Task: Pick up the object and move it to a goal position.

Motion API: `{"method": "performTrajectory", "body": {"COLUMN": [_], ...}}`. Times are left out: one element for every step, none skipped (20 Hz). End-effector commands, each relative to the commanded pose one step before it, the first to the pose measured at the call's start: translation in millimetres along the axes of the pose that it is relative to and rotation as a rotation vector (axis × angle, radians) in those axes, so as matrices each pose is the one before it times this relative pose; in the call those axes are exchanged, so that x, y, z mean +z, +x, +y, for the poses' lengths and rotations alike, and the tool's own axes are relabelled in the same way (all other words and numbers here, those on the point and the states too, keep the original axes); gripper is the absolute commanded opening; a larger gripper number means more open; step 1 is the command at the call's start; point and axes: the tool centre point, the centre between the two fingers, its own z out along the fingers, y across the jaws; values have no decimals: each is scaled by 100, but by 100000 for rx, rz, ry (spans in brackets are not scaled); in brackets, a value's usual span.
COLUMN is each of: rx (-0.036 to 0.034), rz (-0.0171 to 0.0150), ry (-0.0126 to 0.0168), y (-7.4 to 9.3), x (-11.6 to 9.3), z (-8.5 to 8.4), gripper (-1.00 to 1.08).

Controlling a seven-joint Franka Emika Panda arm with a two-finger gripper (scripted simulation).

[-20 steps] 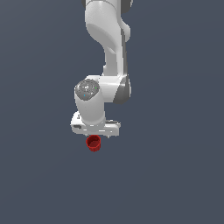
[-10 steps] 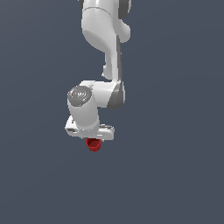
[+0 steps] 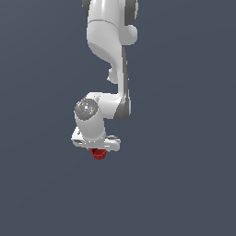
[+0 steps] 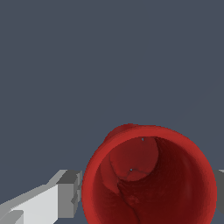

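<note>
The object (image 3: 97, 154) is a small red cup, and only its lower part shows under the white hand in the exterior view. In the wrist view the object (image 4: 148, 183) fills the lower right of the picture, hollow top facing the camera. My gripper (image 3: 97, 151) reaches down over it from above. One grey finger (image 4: 65, 197) stands beside one side of the rim, and the other finger (image 4: 220, 179) shows just at the frame's edge beside the opposite side. The gripper (image 4: 148, 190) is open around the object.
Only a plain dark grey ground (image 3: 184, 184) lies around the arm. The white arm (image 3: 108, 50) rises from the hand toward the top of the exterior view. No other objects or marker show.
The hand has turned and sunk lower over the cup, hiding more of it. The cup has stayed in nearly the same place in the exterior view.
</note>
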Motion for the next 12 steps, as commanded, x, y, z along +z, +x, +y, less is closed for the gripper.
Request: {"method": "performTrajectory", "body": {"rx": [30, 0, 0, 0, 0, 0, 0, 0, 0, 0, 0, 0], "rz": [11, 0, 0, 0, 0, 0, 0, 0, 0, 0, 0, 0], "ry": [-4, 0, 0, 0, 0, 0, 0, 0, 0, 0, 0, 0], "y": [-21, 10, 19, 30, 40, 42, 15, 0, 0, 0, 0, 0], "x": [1159, 287, 203, 118, 33, -38, -24, 0, 0, 0, 0, 0], "z": [13, -2, -1, 0, 1, 2, 1, 0, 0, 0, 0, 0], "gripper": [100, 100, 100, 100, 100, 100, 100, -100, -100, -100, -100, -100]}}
